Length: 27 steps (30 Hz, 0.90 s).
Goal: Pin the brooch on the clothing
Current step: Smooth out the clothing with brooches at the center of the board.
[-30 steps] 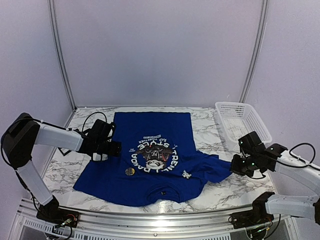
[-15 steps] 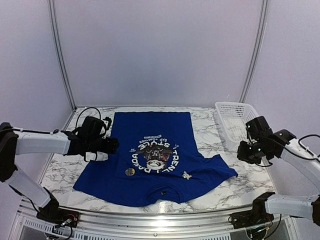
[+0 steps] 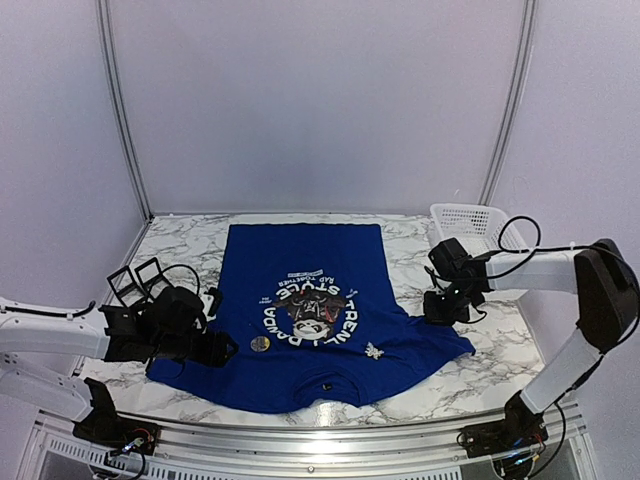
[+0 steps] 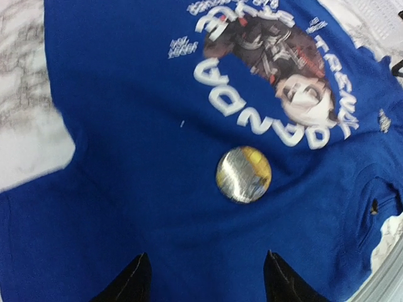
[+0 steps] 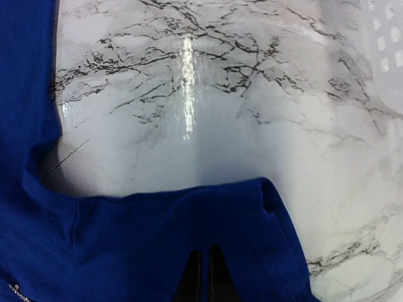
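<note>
Top view with 2 wrist views. The clothing [image 3: 300,250], a blue T-shirt with a panda graphic [image 3: 312,315], lies spread flat on the marble surface [image 3: 470,375]. The brooch [image 3: 259,343], a round gold-and-silver disc, rests on the cloth at 8 o'clock of the graphic. Whether its pin has entered the cloth cannot be told.

The left tool [image 3: 222,347] sits at 9 o'clock of the brooch, low over the shirt, with its jaws apart and nothing between them. The right tool [image 3: 438,306] is closed over the sleeve at the shirt's 3 o'clock edge. Whether a fold is pinched cannot be told.

Likely hazards:
- The flat disc offers little edge, so closing jaws may slide off it or push it across the cloth.
- The jaws may gather cloth with the disc and wrinkle the pinning site.
- A pull on the sleeve by the right tool would drag the shirt and carry the brooch out of line with the left tool.
</note>
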Motion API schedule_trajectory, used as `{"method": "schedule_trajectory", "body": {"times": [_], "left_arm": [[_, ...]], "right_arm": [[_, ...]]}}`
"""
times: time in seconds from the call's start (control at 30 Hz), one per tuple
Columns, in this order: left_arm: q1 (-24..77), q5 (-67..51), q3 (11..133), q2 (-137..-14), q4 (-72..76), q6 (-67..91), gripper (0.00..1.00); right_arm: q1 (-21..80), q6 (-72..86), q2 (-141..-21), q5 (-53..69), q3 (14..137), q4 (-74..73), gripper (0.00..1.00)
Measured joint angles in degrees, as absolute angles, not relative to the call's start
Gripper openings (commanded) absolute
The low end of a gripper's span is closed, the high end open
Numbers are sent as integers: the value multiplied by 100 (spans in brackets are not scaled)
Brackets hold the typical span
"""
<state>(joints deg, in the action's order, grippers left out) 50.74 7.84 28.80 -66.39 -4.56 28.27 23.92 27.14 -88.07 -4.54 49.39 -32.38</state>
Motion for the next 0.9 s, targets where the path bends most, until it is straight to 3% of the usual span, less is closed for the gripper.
{"method": "schedule_trajectory", "body": {"times": [0.37,0.63,0.9], "left_arm": [[5166,666,1927,-6335,-447,3894,62],[5308,864,1933,-5590,-1319,3833,60],[6023,941,2936,-6042,-1529,3197,57]], "right_arm": [[2029,2300,-9577,-493,5116,-2272,0],[2180,2012,-9961,-849,5833,-2735,0],[4112,2051,-9135,-1466,6477,-3603,0]]}}
